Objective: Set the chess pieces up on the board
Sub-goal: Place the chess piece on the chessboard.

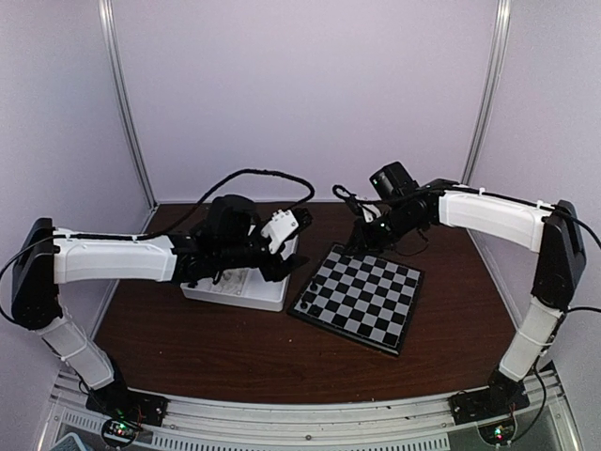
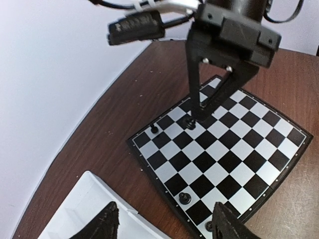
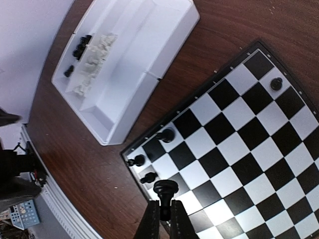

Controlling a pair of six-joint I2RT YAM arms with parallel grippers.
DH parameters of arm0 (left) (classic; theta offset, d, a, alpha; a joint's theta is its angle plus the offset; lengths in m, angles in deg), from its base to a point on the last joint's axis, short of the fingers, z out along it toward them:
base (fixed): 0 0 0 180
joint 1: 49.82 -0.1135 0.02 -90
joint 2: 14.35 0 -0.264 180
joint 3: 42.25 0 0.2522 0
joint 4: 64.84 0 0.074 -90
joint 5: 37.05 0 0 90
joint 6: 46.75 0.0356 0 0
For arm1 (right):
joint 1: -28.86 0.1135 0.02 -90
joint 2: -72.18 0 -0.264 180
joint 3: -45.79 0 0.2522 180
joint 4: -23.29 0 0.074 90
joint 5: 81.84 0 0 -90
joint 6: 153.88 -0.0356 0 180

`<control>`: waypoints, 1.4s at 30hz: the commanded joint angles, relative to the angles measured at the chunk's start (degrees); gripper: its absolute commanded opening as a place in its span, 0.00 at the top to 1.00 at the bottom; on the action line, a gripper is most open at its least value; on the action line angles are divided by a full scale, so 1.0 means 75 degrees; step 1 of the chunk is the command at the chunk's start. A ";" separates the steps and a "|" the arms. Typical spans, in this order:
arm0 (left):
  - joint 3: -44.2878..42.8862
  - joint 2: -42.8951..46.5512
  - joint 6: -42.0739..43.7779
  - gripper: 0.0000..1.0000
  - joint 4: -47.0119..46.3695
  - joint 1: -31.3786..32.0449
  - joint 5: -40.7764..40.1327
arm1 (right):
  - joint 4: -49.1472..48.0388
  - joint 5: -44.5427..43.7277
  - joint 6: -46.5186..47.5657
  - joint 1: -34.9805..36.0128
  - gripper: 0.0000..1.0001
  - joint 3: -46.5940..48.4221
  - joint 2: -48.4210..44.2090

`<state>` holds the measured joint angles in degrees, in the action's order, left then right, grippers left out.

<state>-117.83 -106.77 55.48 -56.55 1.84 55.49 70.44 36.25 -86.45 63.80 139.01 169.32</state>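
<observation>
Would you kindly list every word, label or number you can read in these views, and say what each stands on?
No text is readable in any view.
board: no letters or numbers, only pale dots along its rim.
blue gridded panel past the table's edge: too small to read.

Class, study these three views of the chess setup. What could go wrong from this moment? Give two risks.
The right gripper pinches a tiny black piece at its very tips; on release it might tip and roll into the nearby pawn. The open left gripper hangs by the board edge; a careless swing may knock the edge pawn.
</observation>
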 commanded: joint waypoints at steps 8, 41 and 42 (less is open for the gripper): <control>0.0058 0.0919 -0.1520 0.34 0.0683 -0.0202 -0.1645 | 0.2673 -0.1969 0.1497 -0.0040 0.98 0.2088 0.1836; 0.0258 0.1473 -0.1871 0.34 0.1415 -0.0232 -0.2456 | 0.3138 -0.3170 0.1873 -0.0172 0.95 0.5056 0.4768; 0.0243 0.1450 -0.1876 0.34 0.1429 -0.0232 -0.2475 | 0.3152 -0.3164 0.1883 -0.0176 0.95 0.5086 0.4793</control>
<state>-116.28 -97.16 41.62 -45.17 0.46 38.07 93.08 14.07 -72.99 62.82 175.01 203.86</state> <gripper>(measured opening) 0.661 0.053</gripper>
